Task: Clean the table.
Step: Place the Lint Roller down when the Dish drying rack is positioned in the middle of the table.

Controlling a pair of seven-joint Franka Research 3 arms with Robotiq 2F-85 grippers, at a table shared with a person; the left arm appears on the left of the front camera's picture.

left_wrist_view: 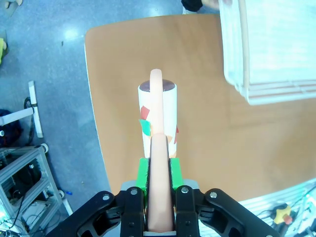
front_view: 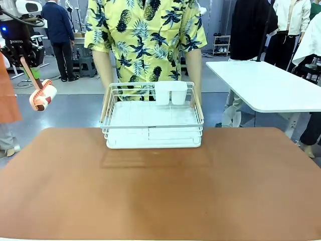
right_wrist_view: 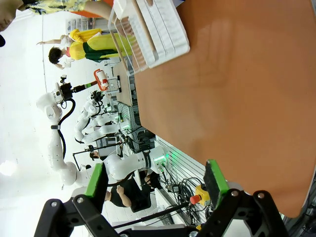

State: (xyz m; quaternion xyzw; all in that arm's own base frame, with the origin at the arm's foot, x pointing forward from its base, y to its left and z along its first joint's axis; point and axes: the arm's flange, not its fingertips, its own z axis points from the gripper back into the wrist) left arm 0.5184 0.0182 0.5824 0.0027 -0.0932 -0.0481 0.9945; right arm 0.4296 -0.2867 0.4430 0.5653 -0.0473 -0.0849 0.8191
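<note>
The reddish-brown table (front_view: 160, 191) spans the front view. My left gripper (front_view: 24, 59) hangs high near the table's left edge, shut on the peach handle of a lint roller (front_view: 43, 95) whose white, red-patterned head tilts down to the right, above the table. In the left wrist view the roller (left_wrist_view: 158, 116) points away from the gripper (left_wrist_view: 159, 170), over the table top. My right gripper (right_wrist_view: 155, 180) is open with nothing between its green pads (right_wrist_view: 215, 177), above the table (right_wrist_view: 237, 89).
A white wire dish rack (front_view: 153, 125) with two white cups (front_view: 170, 93) stands at the table's far middle. A person in a yellow pineapple shirt (front_view: 145, 35) stands right behind it, arms down at its sides. A white-topped table (front_view: 271, 85) stands at the back right.
</note>
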